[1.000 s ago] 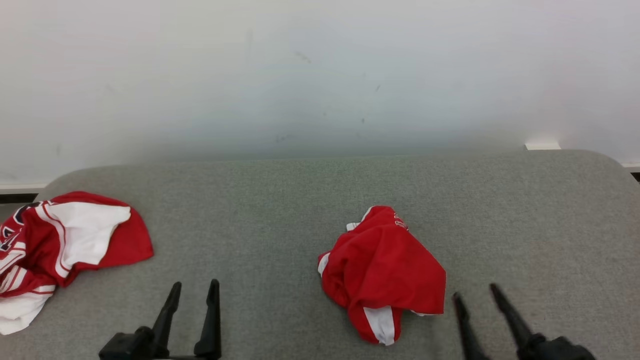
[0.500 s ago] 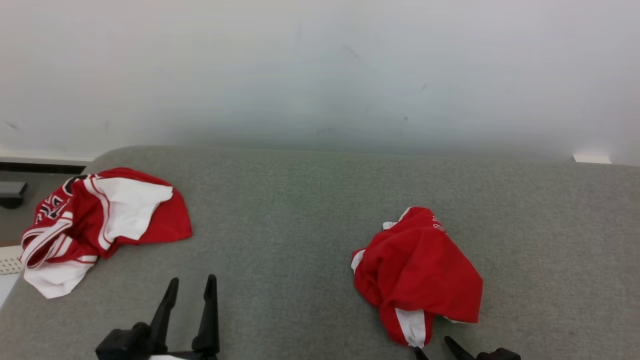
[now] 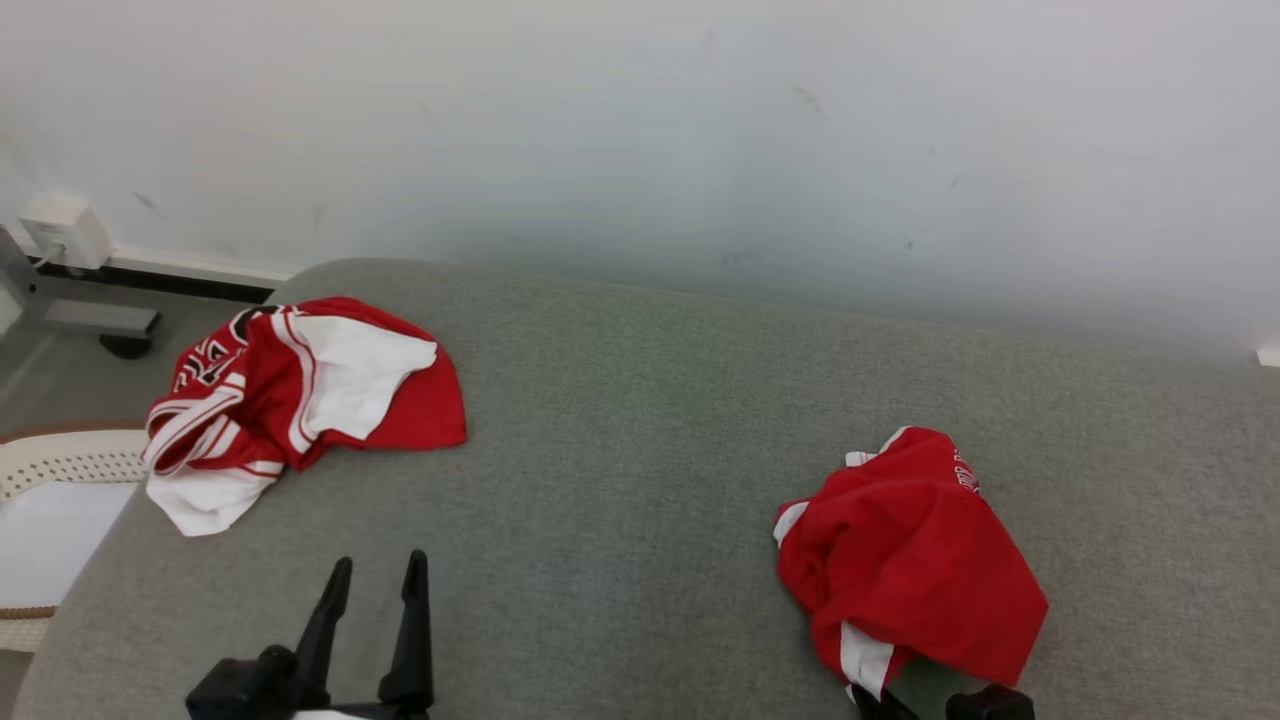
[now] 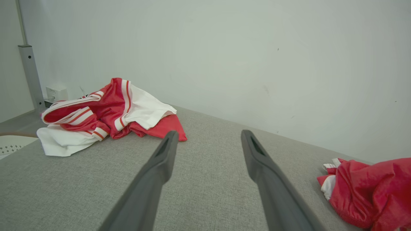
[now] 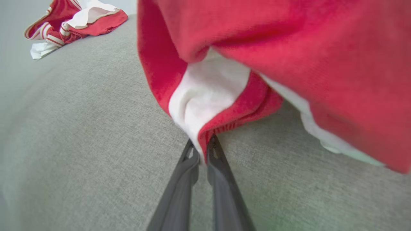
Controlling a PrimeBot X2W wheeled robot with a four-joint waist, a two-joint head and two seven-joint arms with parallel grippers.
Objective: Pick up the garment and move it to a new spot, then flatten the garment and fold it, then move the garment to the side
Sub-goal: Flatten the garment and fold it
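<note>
A crumpled red garment (image 3: 910, 560) with white trim lies at the right of the grey padded table (image 3: 640, 400). My right gripper (image 3: 868, 697) sits at its near edge, low in the head view. In the right wrist view the right gripper (image 5: 202, 150) is shut on the garment's (image 5: 257, 48) red and white hem, and the cloth rises from the fingertips. My left gripper (image 3: 375, 575) hovers open above the table's near left, holding nothing. In the left wrist view the left gripper (image 4: 208, 141) points across bare table, with the garment (image 4: 369, 189) at the far right.
A second red and white jersey (image 3: 300, 395) lies bunched at the table's far left corner. A white perforated basket (image 3: 60, 465) stands beyond the left edge, with a metal stand (image 3: 60, 300) behind it. A pale wall runs along the table's far side.
The head camera has turned left, shifting the whole picture. My right gripper has come in to the garment's near hem and closed on it. The left gripper has stayed open.
</note>
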